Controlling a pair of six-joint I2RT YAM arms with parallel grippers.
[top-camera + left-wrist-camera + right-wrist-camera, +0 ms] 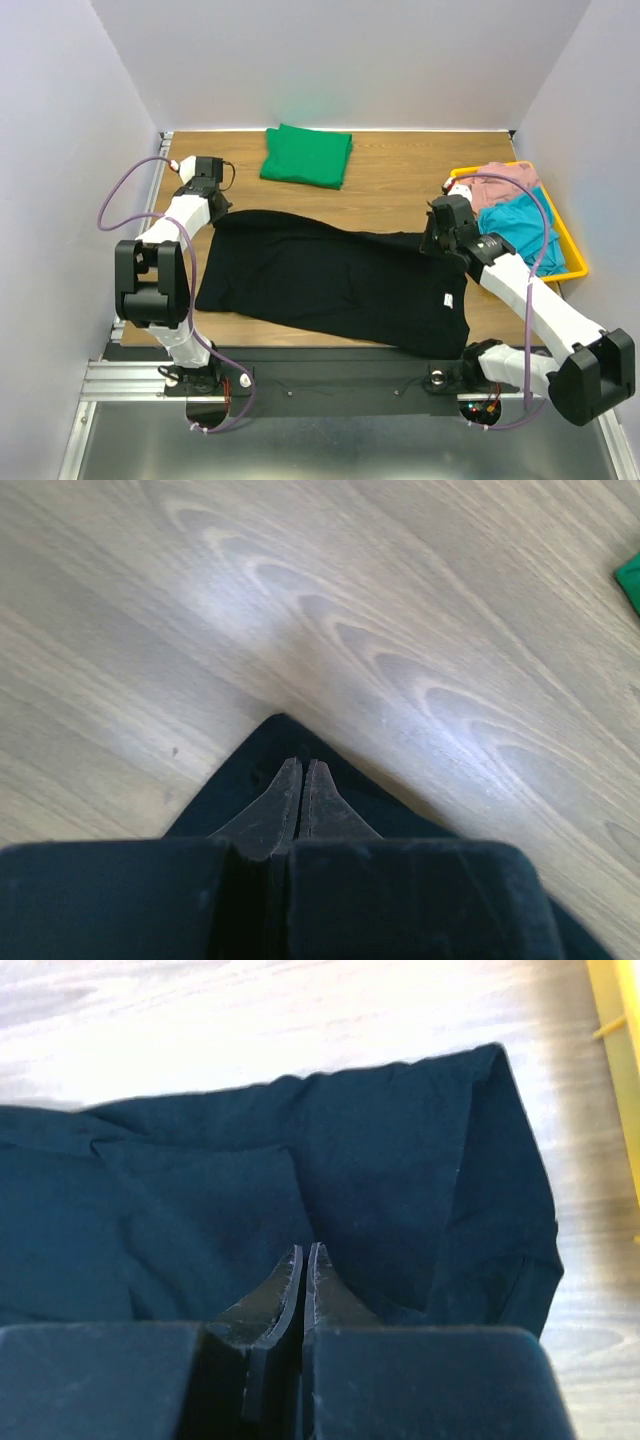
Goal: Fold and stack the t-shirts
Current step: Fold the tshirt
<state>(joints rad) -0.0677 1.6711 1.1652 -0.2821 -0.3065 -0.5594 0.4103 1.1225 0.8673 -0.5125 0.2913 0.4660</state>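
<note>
The wooden surface (400, 190) carries a black t-shirt (330, 280), spread flat and slanting across its near half. Beyond the black t-shirt, toward the far edge, lies a green t-shirt (306, 155), folded into a neat rectangle and well apart from it. To the black t-shirt's right, a yellow tray (572, 245) sits at the surface's edge.

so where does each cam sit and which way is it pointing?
Top external: above and behind the robot, looking down on the table; left arm and right arm both show, plus black t-shirt, green t-shirt, yellow bin.
Left wrist: on the left arm, looking past its shut left hand at a black t-shirt corner and bare wood.
Right wrist: on the right arm, looking past its shut right hand at black cloth; bin edge top right.
Shared: all three see the black t-shirt.
</note>
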